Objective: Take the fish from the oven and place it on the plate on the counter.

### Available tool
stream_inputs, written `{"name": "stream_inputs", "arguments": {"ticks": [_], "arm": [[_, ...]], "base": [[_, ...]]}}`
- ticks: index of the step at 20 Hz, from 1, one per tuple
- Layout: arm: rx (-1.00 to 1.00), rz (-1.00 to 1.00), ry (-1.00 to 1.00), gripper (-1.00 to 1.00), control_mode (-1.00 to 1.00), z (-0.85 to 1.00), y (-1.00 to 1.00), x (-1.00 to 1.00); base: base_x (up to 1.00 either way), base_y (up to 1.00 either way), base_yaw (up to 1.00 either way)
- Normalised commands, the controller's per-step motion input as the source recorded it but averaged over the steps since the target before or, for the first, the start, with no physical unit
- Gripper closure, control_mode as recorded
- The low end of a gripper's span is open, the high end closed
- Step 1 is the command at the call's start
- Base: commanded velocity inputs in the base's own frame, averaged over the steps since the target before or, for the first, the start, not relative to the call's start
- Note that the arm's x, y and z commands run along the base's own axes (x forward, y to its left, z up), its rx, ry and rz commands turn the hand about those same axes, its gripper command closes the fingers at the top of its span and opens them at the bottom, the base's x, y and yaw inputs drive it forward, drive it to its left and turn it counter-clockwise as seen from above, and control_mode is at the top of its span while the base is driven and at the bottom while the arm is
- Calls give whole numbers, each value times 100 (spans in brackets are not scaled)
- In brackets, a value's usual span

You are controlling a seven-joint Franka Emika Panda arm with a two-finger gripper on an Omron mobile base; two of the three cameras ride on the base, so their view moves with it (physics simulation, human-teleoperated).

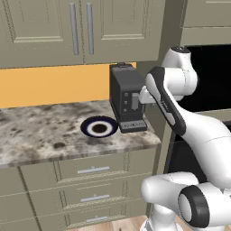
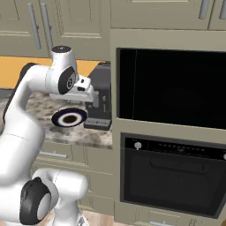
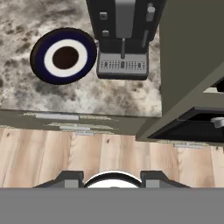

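Oven [image 2: 172,174], its dark door closed, sits below the tall black glass panel [image 2: 172,86], right of the counter [image 1: 40,131] where the plate [image 1: 99,127] lies beside the coffee machine [image 1: 127,97]; the gripper is open.

Beige panelled wall cabinets [image 1: 67,31] with silver bar handles hang above an orange backsplash [image 1: 49,85], and matching beige drawers [image 1: 90,180] with silver bar handles stand below. A tall beige cabinet column [image 2: 172,37] holds a tall black glass panel [image 2: 174,88], and a black coffee machine [image 1: 127,97] stands just beside that column. The floor [image 3: 87,157] is light wooden planks.
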Motion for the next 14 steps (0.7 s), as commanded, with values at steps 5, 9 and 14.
{"name": "stream_inputs", "arguments": {"ticks": [5, 9, 14], "arm": [[0, -4, 4, -100, -100, -3, -18, -1], [8, -19, 1, -100, -100, 0, -59, -4], [21, -26, 0, -100, -100, 0, -89, -9]], "base": [[0, 0, 0], [0, 0, 0], [0, 0, 0]]}}
